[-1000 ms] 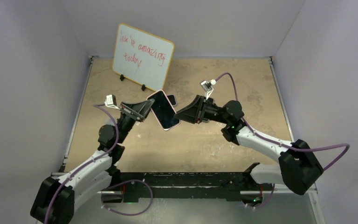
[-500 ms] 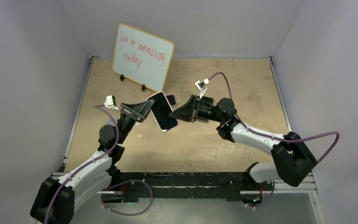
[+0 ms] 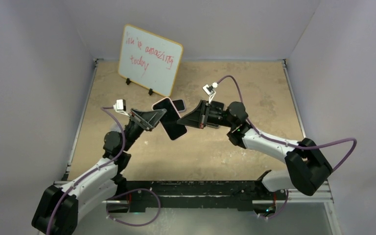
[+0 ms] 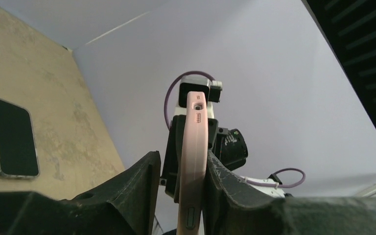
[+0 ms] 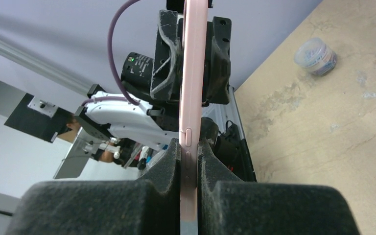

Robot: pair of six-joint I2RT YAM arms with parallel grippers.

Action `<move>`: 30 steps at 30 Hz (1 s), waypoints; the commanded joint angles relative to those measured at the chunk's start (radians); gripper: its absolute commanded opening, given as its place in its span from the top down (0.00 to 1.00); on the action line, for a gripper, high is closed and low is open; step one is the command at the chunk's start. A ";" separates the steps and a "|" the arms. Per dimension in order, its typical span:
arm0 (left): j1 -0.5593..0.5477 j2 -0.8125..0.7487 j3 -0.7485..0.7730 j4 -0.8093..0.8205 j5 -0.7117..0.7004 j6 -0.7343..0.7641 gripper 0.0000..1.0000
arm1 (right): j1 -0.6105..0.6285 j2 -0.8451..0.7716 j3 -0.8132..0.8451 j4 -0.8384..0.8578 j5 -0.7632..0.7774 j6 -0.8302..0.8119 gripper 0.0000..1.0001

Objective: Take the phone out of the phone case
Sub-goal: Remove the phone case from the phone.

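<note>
holding the pink phone case (image 3: 169, 119) in mid-air at the centre of the top view, the right gripper (image 5: 189, 147) is clenched on it. in the right wrist view, low in the frame, both pads press flat against its two broad faces, beside the side buttons. the left gripper (image 4: 181, 169) is released: in the left wrist view the case leans on the finger at the right of the frame, and a dark gap shows between the case and the finger at the left.

the phone (image 3: 171, 125) looks to be seated in the case, since the top view shows a dark glossy face framed by a pink rim, though i cannot be sure of that. a separate dark handset (image 4: 12, 137) lies flat on the table (image 3: 235, 147), at the left edge of the left wrist view, well below both grippers.

the step in hand reads as a regrasp by the left arm. to do it well, the right clamp should stay firm and steady so the case neither twists nor slides. that clamp squeezes front and back together, which likely pins the phone in. so the left fingers would do best to catch only the soft pink lip at a corner away from the clamp and bend it back. closing on both faces again would gain nothing. a slow, shallow bite lowers the risk of slipping off the rim or dropping the case to the table.
</note>
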 commanded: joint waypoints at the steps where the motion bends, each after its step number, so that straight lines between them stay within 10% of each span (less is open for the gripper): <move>1: -0.006 0.018 0.035 -0.039 0.188 0.045 0.62 | -0.016 -0.056 0.074 0.114 -0.037 0.022 1.00; 4: -0.006 0.020 0.045 -0.053 0.230 0.062 0.63 | -0.034 -0.059 0.079 0.110 -0.052 0.031 1.00; 9: -0.005 0.009 0.046 -0.047 0.219 0.056 1.00 | -0.038 -0.058 0.089 0.091 -0.063 0.022 1.00; 19: -0.006 -0.002 -0.049 0.073 0.039 -0.099 1.00 | -0.037 -0.219 -0.032 -0.053 0.159 -0.119 0.56; 30: -0.006 -0.017 -0.031 0.133 -0.048 -0.155 1.00 | -0.030 -0.264 -0.112 -0.039 0.213 -0.102 0.53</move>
